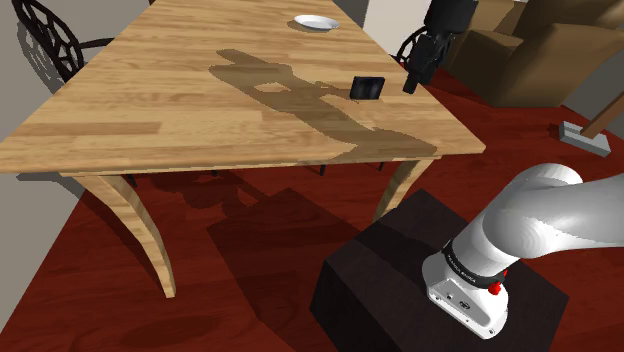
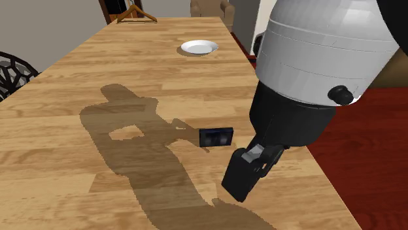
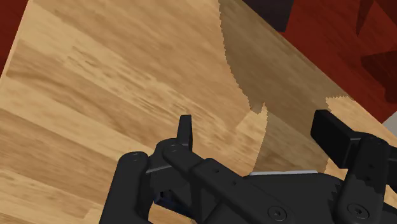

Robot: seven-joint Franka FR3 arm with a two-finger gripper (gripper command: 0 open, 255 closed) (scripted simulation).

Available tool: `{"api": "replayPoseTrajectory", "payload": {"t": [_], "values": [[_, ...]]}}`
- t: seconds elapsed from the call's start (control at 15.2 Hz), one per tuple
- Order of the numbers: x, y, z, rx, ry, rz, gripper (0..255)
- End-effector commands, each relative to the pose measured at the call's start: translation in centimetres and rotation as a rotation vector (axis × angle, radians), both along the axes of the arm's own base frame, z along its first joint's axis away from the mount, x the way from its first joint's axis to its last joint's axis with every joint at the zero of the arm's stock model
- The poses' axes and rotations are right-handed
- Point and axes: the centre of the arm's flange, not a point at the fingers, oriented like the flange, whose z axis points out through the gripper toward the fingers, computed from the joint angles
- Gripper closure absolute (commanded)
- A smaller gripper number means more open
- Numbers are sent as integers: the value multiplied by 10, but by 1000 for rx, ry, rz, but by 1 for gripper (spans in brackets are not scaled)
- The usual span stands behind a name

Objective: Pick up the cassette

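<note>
The cassette is a small dark rectangular case standing on its long edge on the wooden table, close to the edge at the shoulder view's right. In the second exterior view the cassette shows a bluish face. My black gripper hangs above the table just right of the cassette without touching it. In the second exterior view the gripper is lower and to the right of the cassette. In the wrist view the gripper is open, its fingers apart over bare wood with nothing between them.
A white plate lies at the table's far end, also seen in the second exterior view. A wooden hanger lies beyond it. A black chair stands at the shoulder view's left, a brown armchair at its right. The table's edge is near the gripper.
</note>
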Motion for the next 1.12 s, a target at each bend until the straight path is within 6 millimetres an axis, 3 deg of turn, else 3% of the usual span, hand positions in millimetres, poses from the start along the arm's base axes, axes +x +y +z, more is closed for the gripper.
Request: {"api": "replayPoseTrajectory", "payload": {"t": [0.0,0.4,0.86,1.06], "values": [[0,0,0,0,0,0,0],[68,-1,-7,-47,-85,251,0],[144,19,-9,-101,-183,543,0],[144,19,-25,-101,-183,543,0]]}}
